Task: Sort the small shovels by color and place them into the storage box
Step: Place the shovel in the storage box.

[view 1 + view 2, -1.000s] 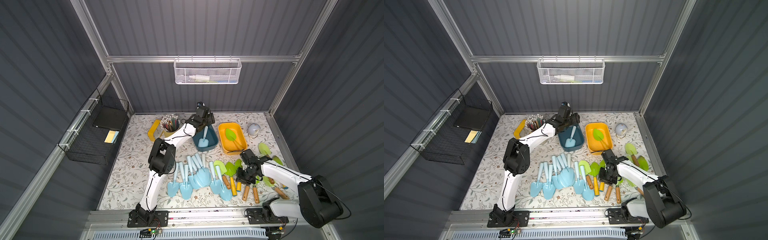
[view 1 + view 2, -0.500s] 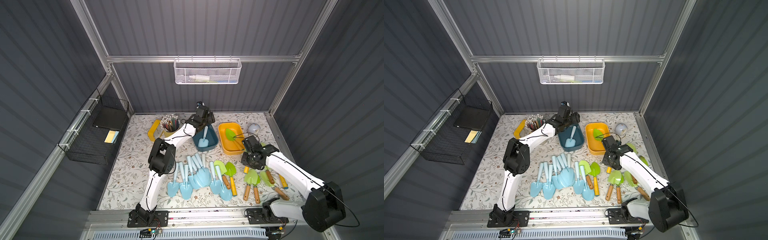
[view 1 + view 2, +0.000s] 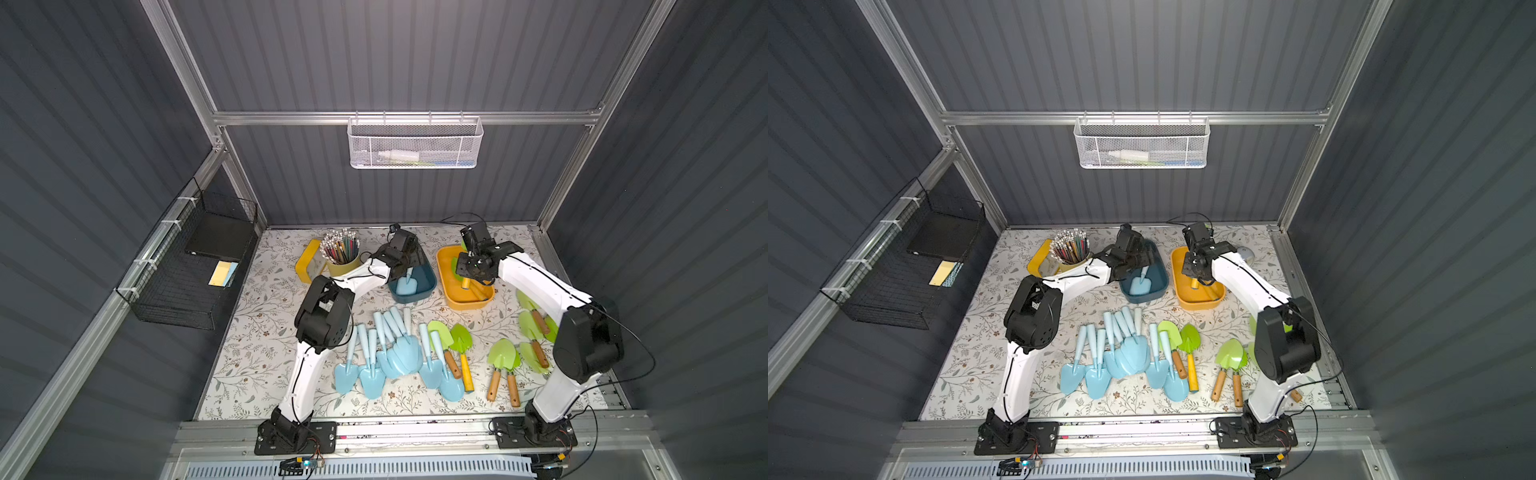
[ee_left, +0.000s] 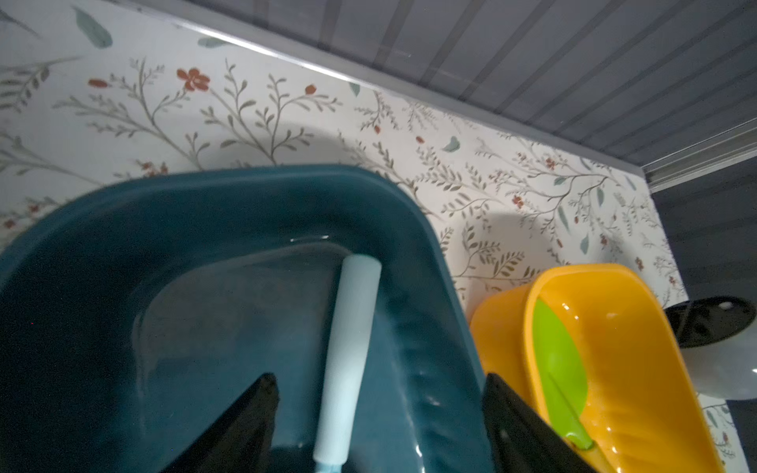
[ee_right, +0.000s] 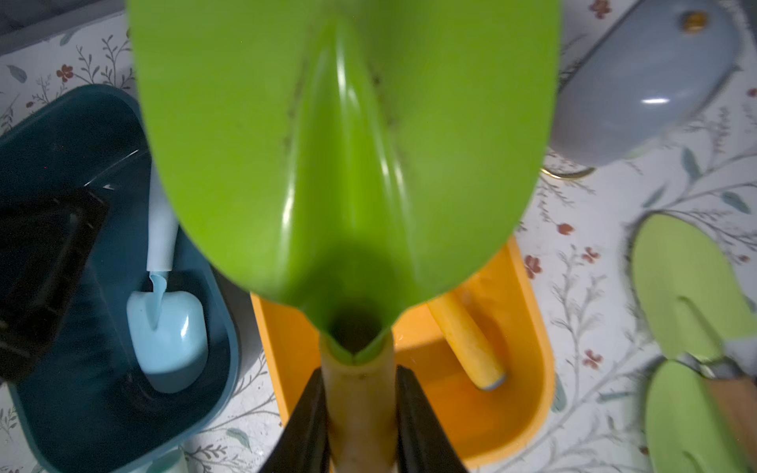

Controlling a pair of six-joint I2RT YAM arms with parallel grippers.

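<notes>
**A:** Top views first. Where is the left gripper [image 3: 405, 266]?

**B:** Over the far end of the teal box [image 3: 417, 297]. A pale-blue shovel [image 3: 406, 285] lies inside that box, its handle running up under the gripper. From up here I can't tell how wide the jaws stand.

**A:** And the right gripper [image 3: 467, 270]?

**B:** Over the orange box [image 3: 471, 303], which stands just beside the teal box. It carries a green shovel [image 3: 466, 283] with a yellow handle. The other blue shovels [image 3: 1125, 353] and green shovels [image 3: 1188, 336] lie loose on the floral mat [image 3: 967, 353], on the arm-base side of the teal box.

**A:** Left wrist view?

**B:** The fingers [image 4: 241, 426] are spread wide and grip nothing. The pale-blue shovel's handle runs between them on the teal box's floor, with a gap to each finger.

**A:** Right wrist view?

**B:** The fingers [image 5: 307, 413] are clamped on the green shovel's yellow handle, one on each side, just behind the blade. The blade juts out ahead of them. Another yellow-handled shovel [image 5: 467, 340] lies in the orange box beneath. The pale-blue shovel also shows here, inside the teal box.
</notes>
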